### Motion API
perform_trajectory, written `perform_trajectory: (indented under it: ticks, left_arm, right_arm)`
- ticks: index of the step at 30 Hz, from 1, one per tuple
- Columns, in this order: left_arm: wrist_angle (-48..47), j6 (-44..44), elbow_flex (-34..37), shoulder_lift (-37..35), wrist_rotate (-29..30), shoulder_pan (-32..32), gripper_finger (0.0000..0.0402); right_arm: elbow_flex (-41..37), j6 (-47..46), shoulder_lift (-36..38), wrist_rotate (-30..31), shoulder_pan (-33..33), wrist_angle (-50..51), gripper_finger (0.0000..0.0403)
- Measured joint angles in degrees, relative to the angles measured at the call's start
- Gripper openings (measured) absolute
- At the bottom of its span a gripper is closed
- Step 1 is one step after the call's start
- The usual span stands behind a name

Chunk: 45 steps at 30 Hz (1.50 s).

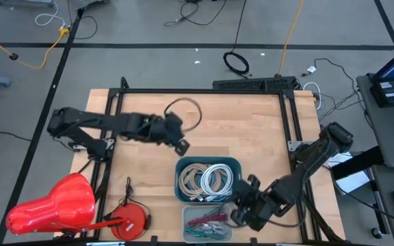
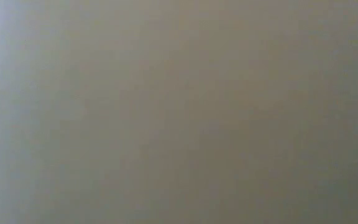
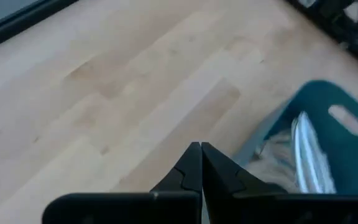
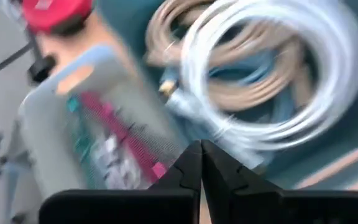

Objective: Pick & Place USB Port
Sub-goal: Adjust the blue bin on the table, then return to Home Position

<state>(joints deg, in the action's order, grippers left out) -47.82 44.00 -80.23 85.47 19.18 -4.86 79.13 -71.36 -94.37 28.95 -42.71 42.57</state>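
A teal bin near the table's front centre holds coiled white and beige cables; they also show in the right wrist view. A grey bin with small red and green parts stands just nearer. My left gripper is shut and empty above bare wood, just left of and beyond the teal bin. My right gripper is shut and empty at the right side of the two bins, pointing toward them. The low view shows nothing but a blank surface.
A thin dark cable loop on my left arm sticks out above the wood. A red object and a red round tool sit at the front left. A black frame borders the table.
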Motion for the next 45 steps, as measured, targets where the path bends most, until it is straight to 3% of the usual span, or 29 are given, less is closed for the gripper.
perform_trajectory:
  ticks: [7, 14, 28, 34, 45]
  left_arm:
    - [9.04, -6.97, -0.02, 6.84, -15.03, 6.27, 0.0000]
    - [12.10, -8.35, 0.02, 15.58, -20.75, 5.05, 0.0000]
    - [16.66, -5.37, 0.00, 18.34, -21.92, 0.74, 0.0000]
    - [16.53, -5.26, 0.00, 18.34, -18.81, -0.20, 0.0000]
    - [16.02, -7.46, 0.00, 12.07, -14.42, 6.46, 0.0000]
  right_arm:
    - [0.00, -3.69, 2.81, 6.55, 3.50, 9.29, 0.0000]
    - [0.00, -3.58, 2.87, 6.74, 4.87, 10.57, 0.0000]
    - [0.00, -3.90, 2.84, 6.78, 4.36, 10.42, 0.0000]
    - [0.00, -4.01, 2.85, 6.88, 4.36, 10.42, 0.0000]
    - [0.00, 0.68, 4.95, 7.24, 6.29, 10.42, 0.0000]
